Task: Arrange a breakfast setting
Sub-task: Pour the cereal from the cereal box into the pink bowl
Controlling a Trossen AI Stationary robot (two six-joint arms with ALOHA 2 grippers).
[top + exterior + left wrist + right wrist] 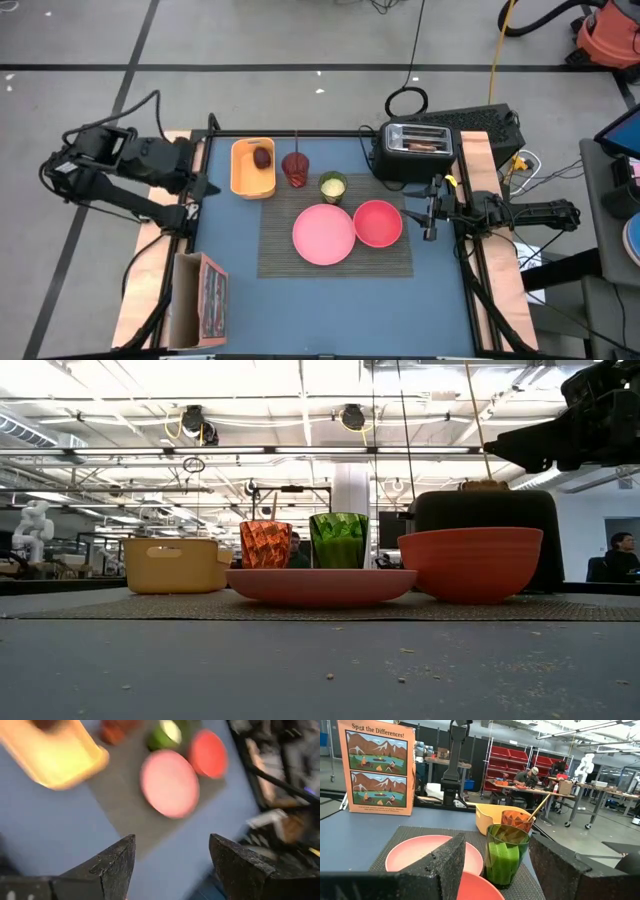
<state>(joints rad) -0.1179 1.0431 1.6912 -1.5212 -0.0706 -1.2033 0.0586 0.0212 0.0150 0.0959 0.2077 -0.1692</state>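
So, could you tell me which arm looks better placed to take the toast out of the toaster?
Probably the right. Its hand is open at the table's right edge, just in front of the toaster holding the toast. The left hand, also open, is moving at the far left edge, beyond the yellow bin.

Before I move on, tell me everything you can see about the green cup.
The green cup is a small translucent tumbler with faceted walls. It stands upright on the dark woven placemat, near its far edge, between the red tumbler and the pink-red bowl, just behind the pink plate. From above its inside looks pale; whether it holds anything is unclear. No gripper touches it.
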